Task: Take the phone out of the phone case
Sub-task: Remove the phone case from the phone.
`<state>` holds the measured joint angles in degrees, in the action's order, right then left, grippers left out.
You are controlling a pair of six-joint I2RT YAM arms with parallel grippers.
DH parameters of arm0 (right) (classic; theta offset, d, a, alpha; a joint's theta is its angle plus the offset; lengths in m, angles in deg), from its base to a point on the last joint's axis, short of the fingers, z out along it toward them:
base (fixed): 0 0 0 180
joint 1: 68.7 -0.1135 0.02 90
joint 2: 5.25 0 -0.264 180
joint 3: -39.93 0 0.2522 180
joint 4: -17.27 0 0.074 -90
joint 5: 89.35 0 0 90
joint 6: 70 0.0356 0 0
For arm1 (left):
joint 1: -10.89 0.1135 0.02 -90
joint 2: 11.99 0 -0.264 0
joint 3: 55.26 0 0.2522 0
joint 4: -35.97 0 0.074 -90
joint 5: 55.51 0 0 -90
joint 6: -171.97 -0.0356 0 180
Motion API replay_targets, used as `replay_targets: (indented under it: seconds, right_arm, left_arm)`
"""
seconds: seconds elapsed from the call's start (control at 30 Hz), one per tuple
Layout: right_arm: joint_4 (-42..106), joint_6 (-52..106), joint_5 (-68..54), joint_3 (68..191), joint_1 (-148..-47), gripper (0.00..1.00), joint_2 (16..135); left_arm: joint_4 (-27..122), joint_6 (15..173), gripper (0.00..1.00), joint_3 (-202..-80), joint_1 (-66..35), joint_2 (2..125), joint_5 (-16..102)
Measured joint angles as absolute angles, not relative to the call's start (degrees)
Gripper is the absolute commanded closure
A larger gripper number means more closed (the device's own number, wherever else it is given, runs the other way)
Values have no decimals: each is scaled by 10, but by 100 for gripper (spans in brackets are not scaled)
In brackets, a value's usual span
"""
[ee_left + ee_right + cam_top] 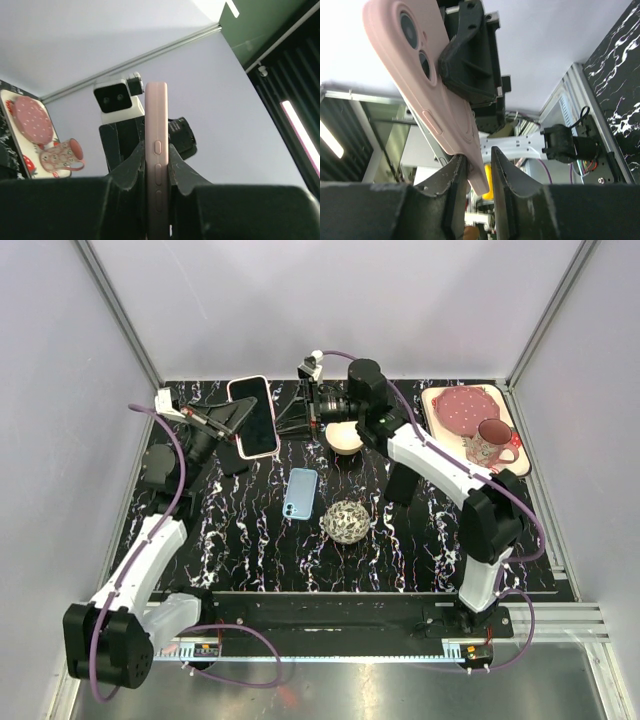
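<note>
The phone (256, 422), seated in its pink case (410, 75), is held aloft over the far left of the bench (410, 540). It is clamped front and back by the left fingers (131, 172), and a lower corner of the case is between the still open right fingers (454, 192). The phone is judged rigid, glass-faced and slippery, the case soft and grippy, so the rim is best peeled at a corner. The marbled bench looks hard, so a drop could crack the glass. A blue handset or case (299, 493), a woven ball (347, 522) and a bowl (345, 439) lie nearby.
</note>
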<state>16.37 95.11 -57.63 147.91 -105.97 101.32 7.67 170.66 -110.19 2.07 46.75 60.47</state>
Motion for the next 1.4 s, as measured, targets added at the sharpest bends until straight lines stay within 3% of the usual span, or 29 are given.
replay_targets:
  seconds: [0.23, 0.6, 0.67, 0.7, 0.77, 1.03, 1.13, 1.17, 1.27, 1.3, 1.37, 1.4]
  right_arm:
    - [158, 953, -528, 1434, -1064, 69, 987]
    - [64, 988, -528, 1425, -1069, 70, 1027]
    - [51, 994, -530, 1426, -1069, 74, 1033]
    - [48, 994, -531, 1430, -1069, 86, 1035]
    - [47, 989, -535, 1438, -1069, 100, 1036]
    - [51, 960, -535, 1435, -1069, 100, 1028]
    - [42, 964, -523, 1400, -1067, 100, 1016]
    - [42, 964, -516, 1386, -1067, 100, 1009]
    - [64, 953, -471, 1360, -1063, 100, 994]
    - [79, 945, -456, 1356, -1059, 100, 990]
    - [131, 925, -436, 1341, -1054, 100, 975]
    - [152, 915, -424, 1337, -1053, 100, 970]
  left_arm:
    - [140, 1642, 100, -1101, 6, 436, 576]
    - [124, 1650, 100, -1070, 6, 436, 531]
    - [125, 1650, 100, -1070, 6, 436, 527]
    - [125, 1651, 100, -1070, 6, 436, 526]
    - [125, 1653, 100, -1070, 6, 436, 526]
    - [115, 1665, 100, -1064, 6, 436, 525]
    - [133, 1660, 75, -1059, 5, 436, 536]
    - [142, 1656, 57, -1059, 5, 436, 540]
    - [185, 1640, 30, -1059, -7, 433, 581]
    - [202, 1627, 14, -1061, -21, 431, 599]
    - [238, 1602, 2, -1075, -28, 430, 614]
    - [263, 1587, 1, -1087, -30, 430, 623]
